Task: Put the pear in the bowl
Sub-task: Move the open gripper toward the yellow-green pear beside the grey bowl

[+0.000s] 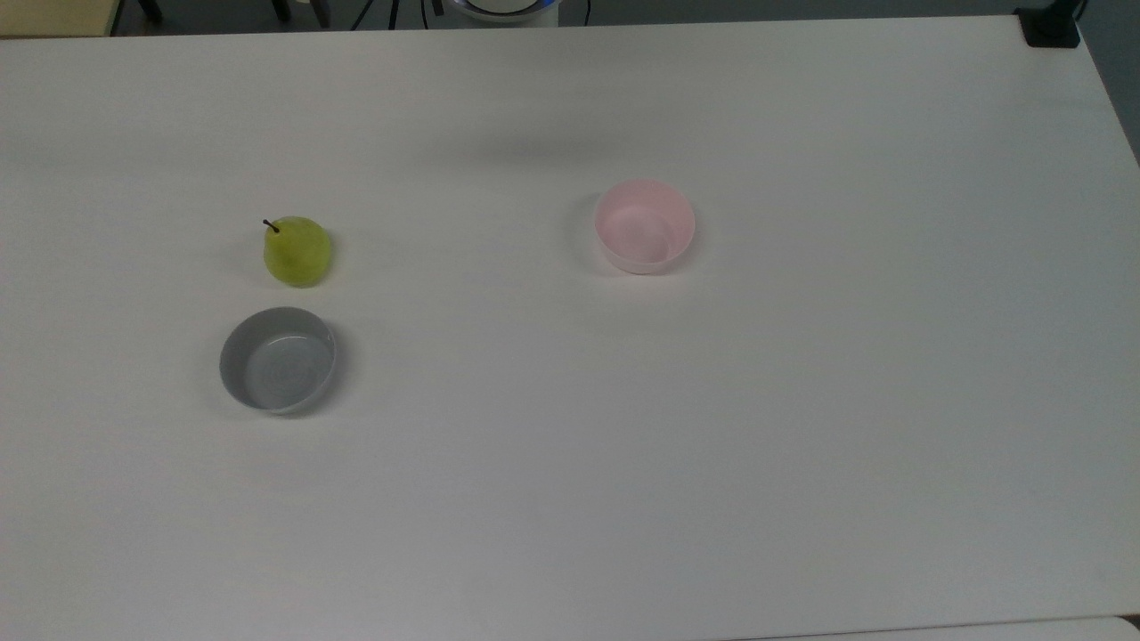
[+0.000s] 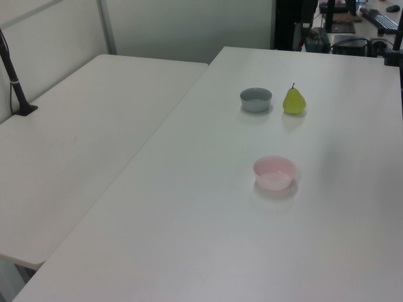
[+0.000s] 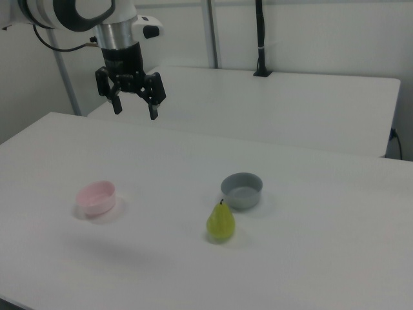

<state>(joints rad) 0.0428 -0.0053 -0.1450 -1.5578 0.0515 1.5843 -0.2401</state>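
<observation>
The yellow-green pear [image 1: 298, 251] [image 2: 294, 101] [image 3: 221, 223] stands upright on the white table, dark stem up, right beside a grey bowl. The pale pink bowl [image 1: 644, 225] [image 2: 274, 172] [image 3: 96, 197] sits empty, well apart from the pear. In the right view my gripper [image 3: 135, 108] hangs high above the table, behind and above the pink bowl, open, with nothing between its fingers.
A shallow grey bowl [image 1: 278, 359] [image 2: 255, 99] [image 3: 242, 190] sits empty next to the pear. A second white table [image 2: 82, 132] adjoins this one, with a black pole clamped to it [image 2: 16, 88]. A black clamp [image 1: 1051, 27] sits at the top view's upper right corner.
</observation>
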